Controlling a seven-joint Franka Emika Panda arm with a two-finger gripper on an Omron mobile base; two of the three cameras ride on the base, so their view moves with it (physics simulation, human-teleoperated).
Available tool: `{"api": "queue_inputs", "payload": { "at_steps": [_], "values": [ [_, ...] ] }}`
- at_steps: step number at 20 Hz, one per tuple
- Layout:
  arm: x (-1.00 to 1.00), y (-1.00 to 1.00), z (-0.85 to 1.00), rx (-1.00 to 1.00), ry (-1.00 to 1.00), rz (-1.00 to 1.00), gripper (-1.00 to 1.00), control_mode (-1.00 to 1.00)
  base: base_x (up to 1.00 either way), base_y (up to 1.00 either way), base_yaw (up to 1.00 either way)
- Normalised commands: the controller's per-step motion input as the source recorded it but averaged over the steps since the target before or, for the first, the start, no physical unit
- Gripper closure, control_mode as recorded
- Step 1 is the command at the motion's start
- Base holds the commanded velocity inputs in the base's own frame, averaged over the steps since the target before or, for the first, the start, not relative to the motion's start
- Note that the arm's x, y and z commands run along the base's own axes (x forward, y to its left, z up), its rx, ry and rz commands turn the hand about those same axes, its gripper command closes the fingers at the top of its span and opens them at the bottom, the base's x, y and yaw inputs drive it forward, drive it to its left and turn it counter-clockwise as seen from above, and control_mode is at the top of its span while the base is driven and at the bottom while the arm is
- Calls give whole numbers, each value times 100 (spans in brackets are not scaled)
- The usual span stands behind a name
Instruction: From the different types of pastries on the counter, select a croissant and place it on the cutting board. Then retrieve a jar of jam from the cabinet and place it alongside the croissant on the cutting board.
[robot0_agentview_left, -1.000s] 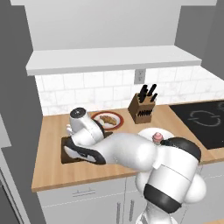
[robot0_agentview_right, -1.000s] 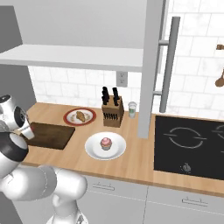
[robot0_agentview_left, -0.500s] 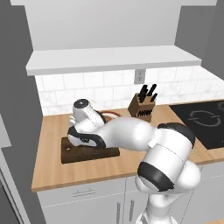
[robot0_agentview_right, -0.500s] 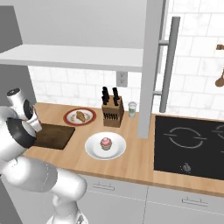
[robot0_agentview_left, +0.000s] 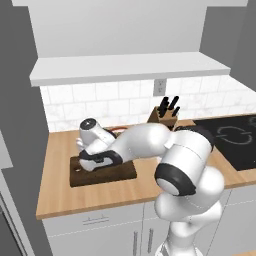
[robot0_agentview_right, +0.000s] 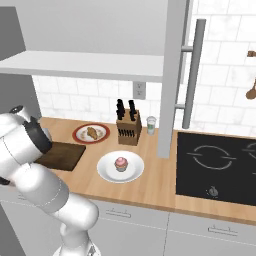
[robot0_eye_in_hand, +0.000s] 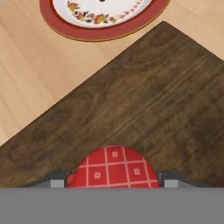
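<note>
My gripper (robot0_eye_in_hand: 113, 179) is shut on the jar of jam (robot0_eye_in_hand: 113, 169); the red checked lid sits between the two fingertips (robot0_eye_in_hand: 57, 180). The jar is low over the dark brown cutting board (robot0_eye_in_hand: 144, 100), near the board's left end (robot0_agentview_left: 80, 176), where the gripper (robot0_agentview_left: 86, 166) hangs. The croissant (robot0_agentview_right: 92, 133) lies on a red-rimmed plate (robot0_agentview_right: 80, 136) behind the board (robot0_agentview_right: 62, 155). The pink-frosted cupcake (robot0_agentview_right: 120, 163) sits on a white plate (robot0_agentview_right: 107, 172) to the board's right. I cannot tell whether the jar touches the board.
A knife block (robot0_agentview_right: 128, 127) and a small cup (robot0_agentview_right: 151, 125) stand at the back of the counter (robot0_agentview_right: 155, 185). The black cooktop (robot0_agentview_right: 220, 165) lies to the right. The grey wall cabinet (robot0_agentview_left: 120, 30) hangs overhead. The red plate's rim (robot0_eye_in_hand: 109, 33) is just beyond the board.
The arm's elbow has risen and swung left over the counter. The hand has stayed over the board's left part, shifting slightly right, still shut on the jar.
</note>
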Motion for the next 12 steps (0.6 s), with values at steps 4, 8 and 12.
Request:
{"api": "queue_inputs", "payload": {
  "at_steps": [4, 8, 12],
  "values": [
    [0, 4, -2, 0, 0, 0, 100, -100, 0, 0, 0],
    [1, 9, -21, -4, -14, 0, 100, -100, 0, 0, 0],
    [0, 7, -14, -3, -7, 1, 100, -100, 0, 0, 0]
  ]
}}
